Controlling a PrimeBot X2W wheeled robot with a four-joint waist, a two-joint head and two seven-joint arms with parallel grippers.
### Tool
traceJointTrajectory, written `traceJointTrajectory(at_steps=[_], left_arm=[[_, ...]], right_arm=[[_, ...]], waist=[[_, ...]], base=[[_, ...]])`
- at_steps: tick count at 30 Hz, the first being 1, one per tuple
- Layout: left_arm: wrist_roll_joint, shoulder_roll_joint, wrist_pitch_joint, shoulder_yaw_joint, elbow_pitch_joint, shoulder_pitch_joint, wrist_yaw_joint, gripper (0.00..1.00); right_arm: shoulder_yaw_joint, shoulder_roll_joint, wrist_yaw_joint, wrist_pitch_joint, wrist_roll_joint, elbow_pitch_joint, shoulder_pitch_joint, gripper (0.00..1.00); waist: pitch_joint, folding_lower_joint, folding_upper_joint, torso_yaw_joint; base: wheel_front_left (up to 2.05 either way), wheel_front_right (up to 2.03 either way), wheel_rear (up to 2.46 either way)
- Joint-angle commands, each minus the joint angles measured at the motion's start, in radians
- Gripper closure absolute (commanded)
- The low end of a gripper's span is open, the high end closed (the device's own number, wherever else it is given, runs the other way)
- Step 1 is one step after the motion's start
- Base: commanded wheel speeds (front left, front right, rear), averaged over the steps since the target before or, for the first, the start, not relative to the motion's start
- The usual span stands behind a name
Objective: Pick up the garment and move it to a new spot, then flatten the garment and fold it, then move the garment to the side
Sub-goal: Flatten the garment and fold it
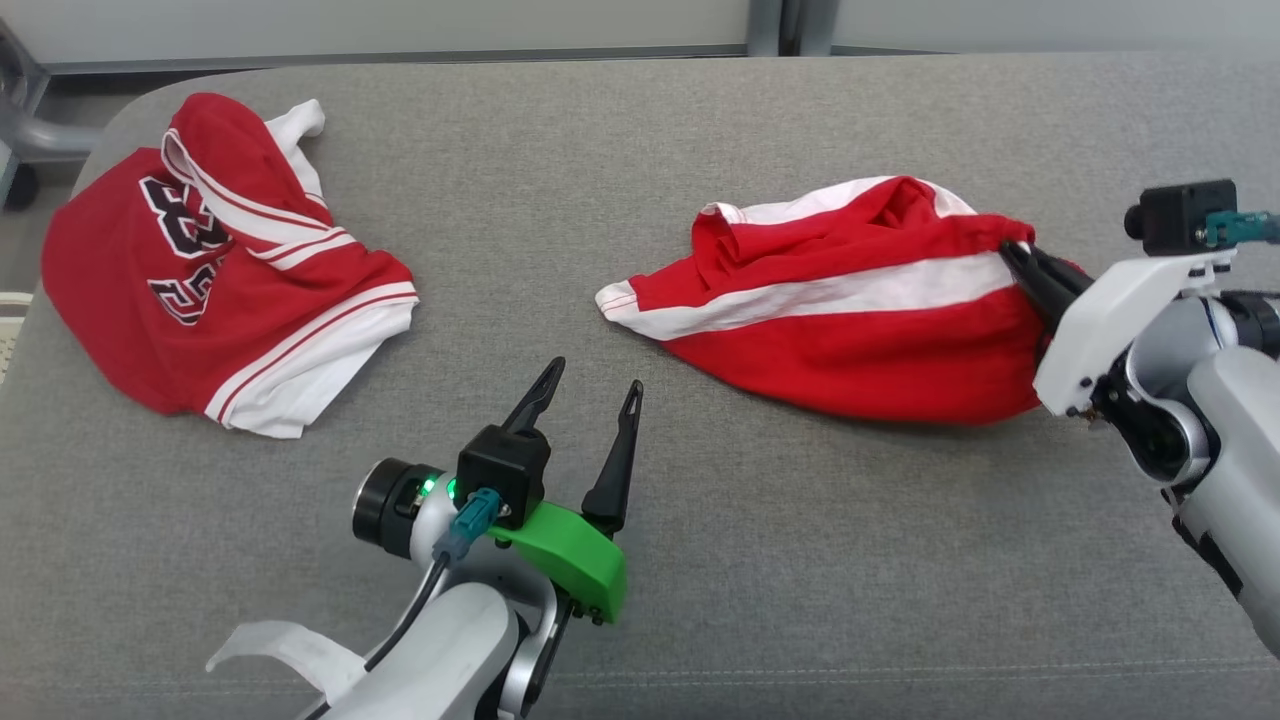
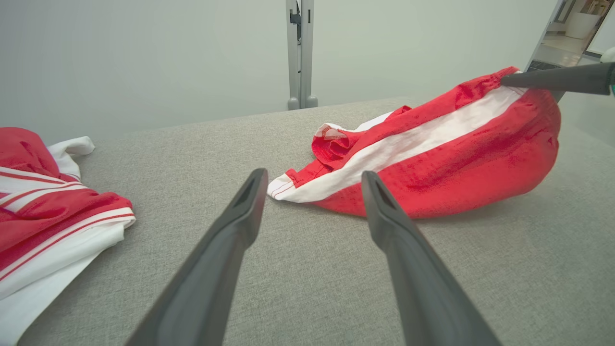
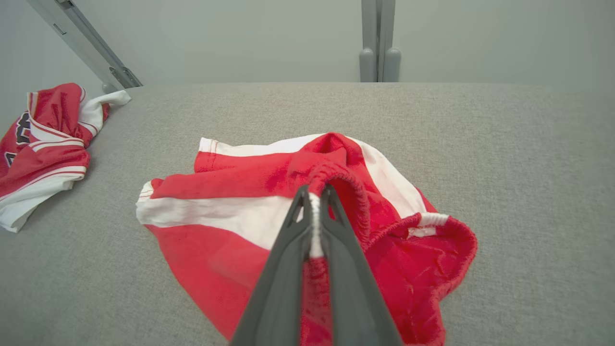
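Grey desk (image 1: 700, 150): I see the red-and-white shorts (image 1: 850, 340) right of centre and a jersey (image 1: 200, 270) at the far left. The head view gives the jersey's numerals. The right wrist view gives the elastic waistband (image 3: 346, 180) clenched in my right gripper (image 3: 314, 194). My left gripper (image 1: 595, 385) hovers released beside the shorts' hem.

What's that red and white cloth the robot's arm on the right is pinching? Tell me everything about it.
The red garment looks like soft knit shorts with a broad white stripe and a gathered elastic waistband. It lies crumpled, not flattened, on the grey fabric surface. The right gripper is shut on the waistband, holding that end slightly raised, while the stitched hem end rests on the surface. Nothing else touches it.
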Motion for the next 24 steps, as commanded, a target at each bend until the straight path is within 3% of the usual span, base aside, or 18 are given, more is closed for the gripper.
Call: traceJointTrajectory(at_steps=[1,11,24], left_arm=[[0.0,0.006,0.003,0.001,-0.005,0.009,0.007,0.0],[-0.006,0.027,0.023,-0.008,-0.024,0.023,0.015,0.0],[-0.005,0.035,0.041,-0.027,-0.039,0.021,0.014,0.0]], right_arm=[[-0.004,-0.004,0.0,-0.008,0.012,-0.001,0.02,1.0],[-0.049,-0.01,0.0,-0.03,0.107,0.01,0.189,1.0],[-0.081,-0.046,0.0,0.058,0.13,0.136,0.139,1.0]], waist=[[0.001,0.0,0.0,-0.029],[-0.015,0.0,0.0,-0.084],[-0.012,0.0,0.0,-0.075]], base=[[0.0,0.0,0.0],[0.0,0.0,0.0],[0.0,0.0,0.0]])
